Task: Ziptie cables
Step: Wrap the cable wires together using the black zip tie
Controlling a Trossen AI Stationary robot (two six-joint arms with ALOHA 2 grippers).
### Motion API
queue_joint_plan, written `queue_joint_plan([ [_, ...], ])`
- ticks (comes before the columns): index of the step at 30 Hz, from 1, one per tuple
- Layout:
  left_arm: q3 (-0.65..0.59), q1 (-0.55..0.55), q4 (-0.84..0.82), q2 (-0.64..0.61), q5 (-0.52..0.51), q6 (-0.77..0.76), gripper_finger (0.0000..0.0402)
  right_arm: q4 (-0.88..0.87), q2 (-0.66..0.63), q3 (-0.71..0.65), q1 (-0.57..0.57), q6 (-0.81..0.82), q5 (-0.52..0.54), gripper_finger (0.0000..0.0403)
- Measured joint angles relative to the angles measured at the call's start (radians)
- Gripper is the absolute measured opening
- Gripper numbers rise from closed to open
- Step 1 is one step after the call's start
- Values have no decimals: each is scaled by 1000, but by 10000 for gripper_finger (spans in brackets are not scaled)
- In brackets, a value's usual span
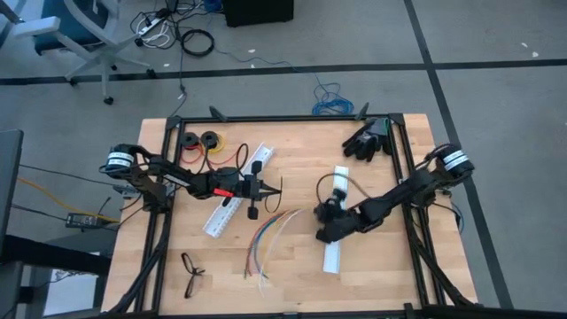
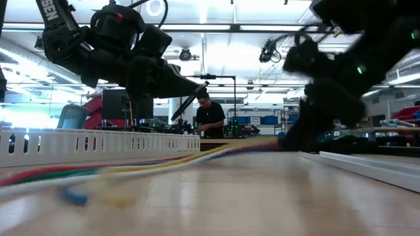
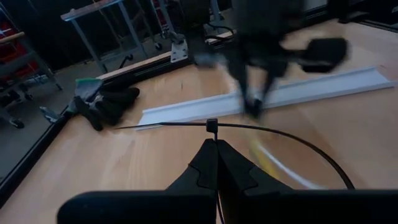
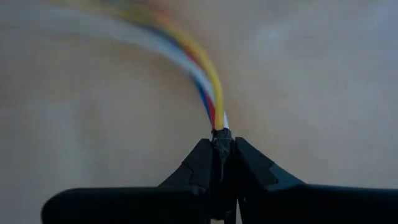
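Observation:
The cables (image 1: pixel 270 239), thin blue, yellow, white and orange wires, fan out over the middle of the table. They gather at a small black end (image 4: pixel 221 135), on which my right gripper (image 1: pixel 315 219) is shut. In the low view their loose ends (image 2: pixel 72 177) lie on the wood. The ziptie (image 3: pixel 280 133), a thin black strip with a small square head, curves in the air just behind the cables. My left gripper (image 1: pixel 259 188) is shut on it. My left gripper pinches the ziptie right at its square head (image 3: pixel 212 128) between its two fingertips. It comes nearly level from the table's left, with the strip lying across the fingers. The ziptie is lifted clear of the table, one part straight and the other bowed. My right gripper pinches the cables' black end (image 4: pixel 221 138) between its two fingers, with the wires running on in line with them. It slants down from the table's right. The held end is raised a little, and the rest of the bundle (image 2: pixel 197 155) trails slack onto the table.
One white slotted rail (image 1: pixel 232 199) lies under my left gripper and another white rail (image 1: pixel 335 252) under my right arm. Black gloves (image 1: pixel 368 140) lie at the far right, two black spools with red and yellow wire (image 1: pixel 200 140) at the far left, and glasses (image 1: pixel 190 271) near the front. A person (image 2: pixel 210 118) stands in the room behind.

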Motion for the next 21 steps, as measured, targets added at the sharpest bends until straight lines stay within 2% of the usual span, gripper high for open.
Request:
queue_joint_plan([
  [3, 0, 0, 9, 0, -33, 1, 3, -212, -115, 19, 0, 95, 259, 30],
  [6, 0, 0, 18, 0, -77, 1, 3, -320, -248, 22, 4, 183, 490, 30],
  [9, 0, 0, 27, 0, -89, 1, 3, -342, -359, 23, 14, 236, 623, 30],
  [11, 0, 0, 26, 0, -88, 1, 3, -312, -394, 23, 21, 230, 650, 30],
  [12, 0, -1, 27, 0, -88, 1, 3, -293, -399, 23, 23, 226, 641, 30],
  [14, 0, 0, 26, 0, -88, -1, 3, -256, -387, 23, 24, 214, 560, 30],
  [19, 0, 0, 26, 0, -87, -12, 3, -228, -284, 23, -14, 307, 160, 30],
  [21, 0, 0, 26, 0, -87, -44, 3, -223, -221, 23, -25, 344, 42, 30],
])
